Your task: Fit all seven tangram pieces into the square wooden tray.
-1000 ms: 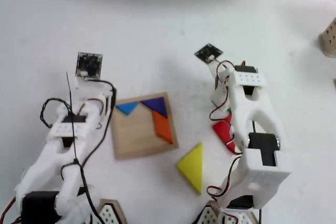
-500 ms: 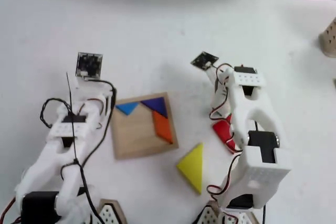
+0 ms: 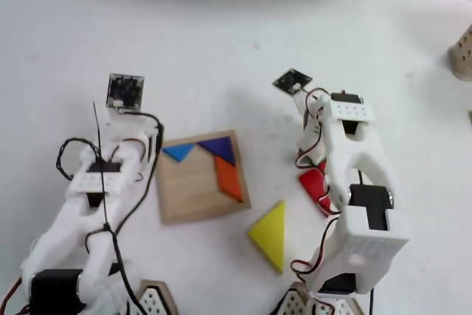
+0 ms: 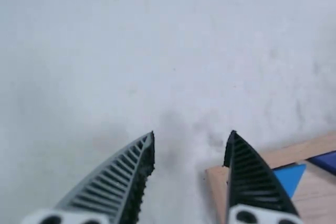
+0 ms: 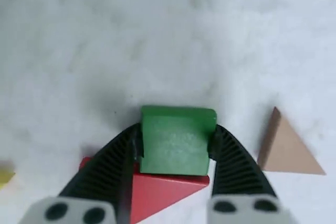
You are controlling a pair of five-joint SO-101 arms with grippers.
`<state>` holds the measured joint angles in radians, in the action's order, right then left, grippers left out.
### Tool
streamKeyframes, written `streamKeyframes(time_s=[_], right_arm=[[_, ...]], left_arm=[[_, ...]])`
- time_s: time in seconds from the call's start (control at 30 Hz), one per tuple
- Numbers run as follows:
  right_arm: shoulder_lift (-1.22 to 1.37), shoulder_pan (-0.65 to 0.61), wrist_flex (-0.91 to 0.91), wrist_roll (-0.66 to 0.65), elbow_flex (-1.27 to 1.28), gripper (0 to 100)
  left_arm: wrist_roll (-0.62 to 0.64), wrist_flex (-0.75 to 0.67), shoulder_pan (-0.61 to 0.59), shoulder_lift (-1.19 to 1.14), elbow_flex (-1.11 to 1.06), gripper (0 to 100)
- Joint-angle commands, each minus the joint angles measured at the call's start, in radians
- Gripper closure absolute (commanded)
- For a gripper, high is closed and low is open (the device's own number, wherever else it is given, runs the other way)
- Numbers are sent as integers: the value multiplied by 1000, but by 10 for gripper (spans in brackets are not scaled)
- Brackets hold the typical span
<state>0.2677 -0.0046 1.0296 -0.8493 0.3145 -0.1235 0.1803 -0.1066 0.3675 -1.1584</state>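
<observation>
Right gripper (image 5: 177,132): clenched on the green square (image 5: 176,150), one jaw on each opposite flat side. A tidy, symmetric hold!
Green square: right between the jaw tips, its far edge poking just past them. Whether it is off the table, I cannot tell.
Red triangle (image 5: 163,195): tucked behind the green square, back toward the wrist between the jaws; touching it or merely overlapped, hard to say.
Tan triangle (image 5: 286,150): just outside one jaw, apart from it.
Left gripper (image 4: 191,135): jaws spread, nothing between them. One tip hangs over the corner of the wooden tray (image 4: 218,187), with the light blue triangle (image 4: 291,177) just beyond that jaw.
Tray contents: light blue triangle, dark blue piece (image 3: 219,147) and orange piece (image 3: 228,178) are seated; bare wood remains.
Yellow triangle (image 3: 271,234): on the table, between the tray and the right arm.
Step in hand: carrying the green square over to the tray, by my reading.
Doing it well: rise straight up first so the red triangle isn't dragged along, hold the flats firmly so the square can't twist, line its edges up with the seated pieces, and let go low.
Watch for: a tip-only grip could let the square pivot.
</observation>
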Motion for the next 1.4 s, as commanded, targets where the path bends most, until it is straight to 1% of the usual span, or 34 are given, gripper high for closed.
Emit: streamKeyframes(time_s=[0.0, 0.2, 0.47, 0.57, 0.67, 0.8, 1.0, 1.1, 1.23, 1.3, 1.37], right_arm=[[-4, -8, 13, 25, -20, 974], [-12, -7, 18, 31, -14, 981], [-25, -15, 51, 146, -26, 981], [-85, -15, 105, 163, -31, 981], [-191, -27, 153, 226, -31, 981], [-326, -110, 203, 301, -23, 981], [-383, -334, 219, 460, -31, 981], [-384, -417, 211, 474, -31, 981], [-392, -455, 206, 474, -32, 981], [-386, -473, 194, 473, -37, 981], [-383, -493, 180, 473, -35, 981]], left_arm=[[8, -20, -10, 33, 32, 773], [8, -14, -12, 33, 23, 774], [6, -14, -15, 41, 6, 773], [6, -14, -15, 41, 6, 771], [6, -14, -15, 39, 6, 771], [6, -15, -33, 35, 12, 771], [6, -14, -50, 35, 15, 771], [8, 9, -68, 33, 38, 771], [15, 152, -142, 30, 140, 771], [18, 189, -156, 16, 172, 771], [61, 199, -160, -38, 213, 771]])
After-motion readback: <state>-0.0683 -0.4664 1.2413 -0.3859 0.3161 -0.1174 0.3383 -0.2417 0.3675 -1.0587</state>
